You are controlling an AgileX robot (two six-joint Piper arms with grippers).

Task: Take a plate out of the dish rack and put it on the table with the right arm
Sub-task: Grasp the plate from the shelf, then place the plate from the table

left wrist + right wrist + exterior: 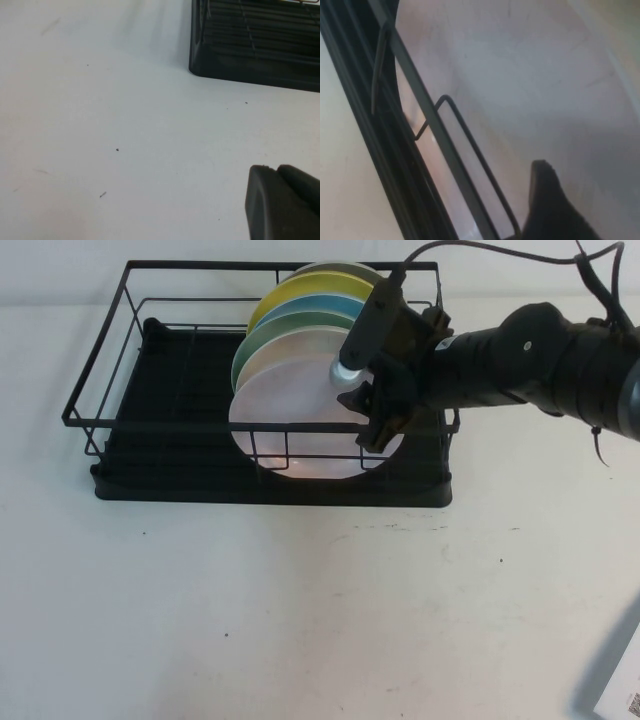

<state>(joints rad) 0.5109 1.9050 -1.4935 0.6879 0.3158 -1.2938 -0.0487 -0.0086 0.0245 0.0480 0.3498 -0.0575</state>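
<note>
Plates [300,390] upright in dish rack [110,420]

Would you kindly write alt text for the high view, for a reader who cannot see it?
The right gripper, fingers spread, reaches in at the right edge of the pale pink plate, the frontmost of several coloured plates standing upright in the black dish rack. The rack sits on the white table. The left gripper is not in this view.

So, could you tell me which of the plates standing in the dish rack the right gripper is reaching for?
The pale pink plate, frontmost in the dish rack. The right gripper sits at its right edge, jaws open; the cream plate and the green, blue and yellow ones stand behind.
</note>
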